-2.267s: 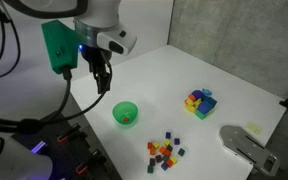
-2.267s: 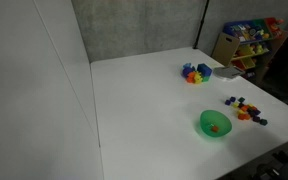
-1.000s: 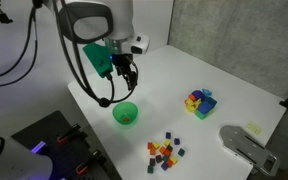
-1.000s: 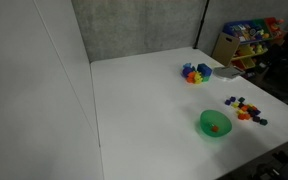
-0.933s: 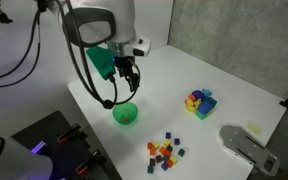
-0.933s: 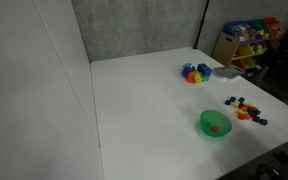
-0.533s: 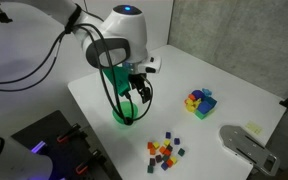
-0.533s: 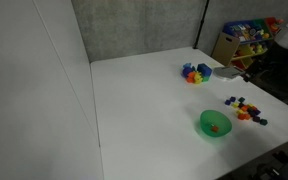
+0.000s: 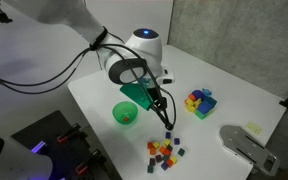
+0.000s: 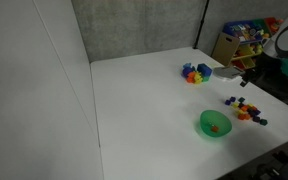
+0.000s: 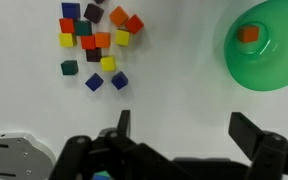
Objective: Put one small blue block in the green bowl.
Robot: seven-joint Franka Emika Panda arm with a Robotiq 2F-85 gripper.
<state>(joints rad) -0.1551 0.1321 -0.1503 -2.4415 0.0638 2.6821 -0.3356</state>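
The tool (image 11: 184, 138) is released: in the wrist view its 2 fingers (image 11: 122, 125) stand wide apart at the near edge of the picture, with only bare white bench (image 11: 184, 60) between them. It hangs above the bench and touches nothing.

In that view the green bowl (image 11: 276, 62) sits at the far right, partly cut off by the edge. 1 orange block (image 11: 248, 34) lies inside it and no blue one. The loose blocks (image 11: 94, 40) lie scattered at the far left, well apart from the bowl. Among them, 2 small blue blocks (image 11: 119, 80) lie side by side at the near edge of the scatter, just beside a yellow one. A 3rd blue block (image 11: 71, 10) lies at the far left corner. Red, orange, yellow and green pieces fill the space between.

In an exterior view the tool (image 9: 166, 115) points down between the green bowl (image 9: 119, 109) on the left and a stack of coloured blocks (image 9: 199, 101) on the right. The loose blocks (image 9: 164, 152) lie nearer the camera than the tool, close to the bench's front edge. The tool seems to hover nearer to this scatter than to the bowl, though the angle leaves that uncertain.

In an exterior view the arm (image 10: 287, 42) shows only at the right edge, above the loose blocks (image 10: 244, 108), with the green bowl (image 10: 206, 119) nearer the camera.
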